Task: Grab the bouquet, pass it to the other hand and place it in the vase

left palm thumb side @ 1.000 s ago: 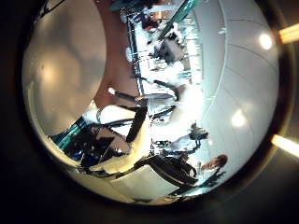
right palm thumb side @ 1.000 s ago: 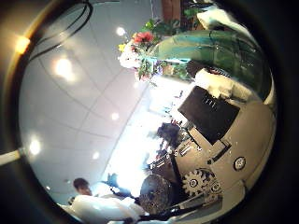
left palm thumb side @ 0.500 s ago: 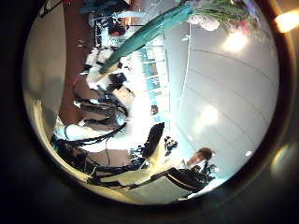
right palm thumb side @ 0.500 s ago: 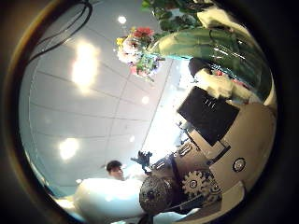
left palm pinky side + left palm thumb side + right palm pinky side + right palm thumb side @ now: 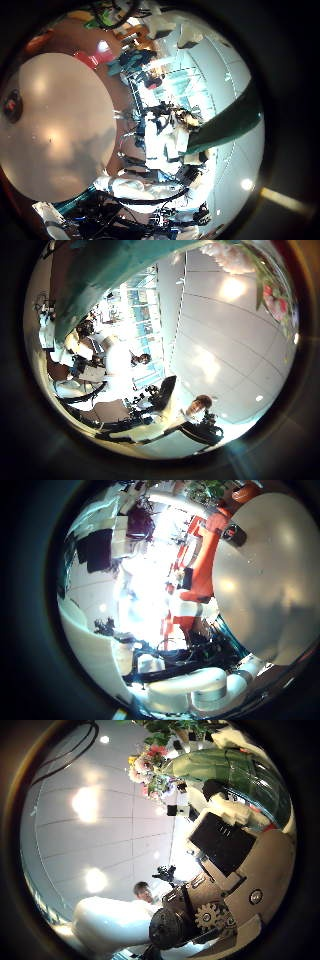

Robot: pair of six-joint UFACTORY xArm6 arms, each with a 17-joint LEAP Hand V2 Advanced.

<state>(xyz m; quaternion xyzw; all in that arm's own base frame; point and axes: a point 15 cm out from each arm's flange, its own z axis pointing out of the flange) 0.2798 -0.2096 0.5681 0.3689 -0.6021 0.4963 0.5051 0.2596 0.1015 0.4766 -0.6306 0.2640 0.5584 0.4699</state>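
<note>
We have only the cameras on the two palms, so we cannot see the whole table scene. The bouquet (image 5: 215,770) is in the air, near both palms and far above the round table (image 5: 60,120), which shows well below in the little finger side views.

The right hand (image 5: 235,850) has the bouquet. Its wrapped stem lies across the palm, and the fingers (image 5: 232,810) appear curled round the wrapper, clamping it. From the left palm's thumb side, the same wrapper sweeps close past the camera, so the bouquet is very near the left hand (image 5: 160,398). We cannot tell whether the left hand's fingers are apart or closed on anything.

We judge the step in hand to be the pass from the right hand to the left. To do it well, the left hand should close on a bare stretch of wrapper just beside the right hand's grip (not on the blooms, which would crush). The right hand should let go only once that hold is firm. Keeping the stem end free will help later when it goes into the vase, which we cannot make out in these views.

The bouquet is a long, tapering cone of smooth wrapping. At its wide end is a loose cluster of small rounded blooms and leaves. It looks light and soft, and the wrapper could slip.
</note>
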